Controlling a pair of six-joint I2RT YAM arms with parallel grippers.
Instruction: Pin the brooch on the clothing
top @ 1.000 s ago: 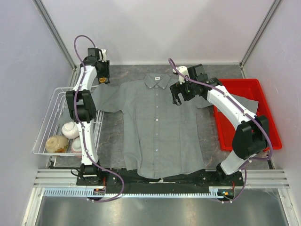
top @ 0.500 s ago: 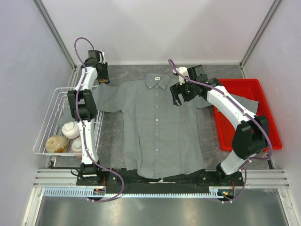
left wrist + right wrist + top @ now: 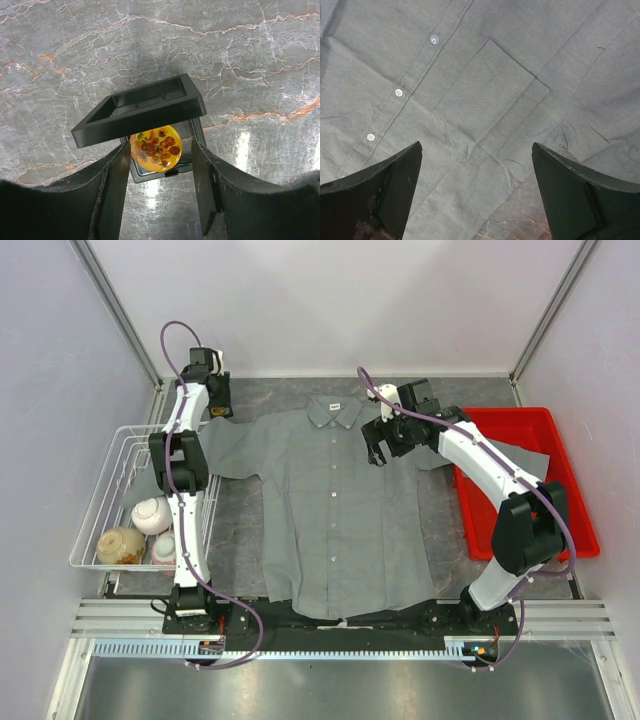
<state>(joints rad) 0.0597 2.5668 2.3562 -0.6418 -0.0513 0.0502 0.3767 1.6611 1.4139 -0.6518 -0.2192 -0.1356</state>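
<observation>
Here, left gripper [image 3: 161,146] straddles brooch [image 3: 156,149] in black case [image 3: 140,119], jaws apart

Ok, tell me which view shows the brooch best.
Left wrist: the brooch sits large, flower-printed, in an open black case between the fingers. Top external gives an orange speck; right wrist shows only shirt.

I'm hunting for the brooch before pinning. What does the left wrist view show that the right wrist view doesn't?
Only left wrist: the brooch, orange-yellow with flowers, lying in a small black box with its lid frame propped up, seen between the left tool's open fingers. Only right wrist: the grey shirt, its chest pocket and three pale buttons, under the open right tool. Both: marbled table surface.
</observation>
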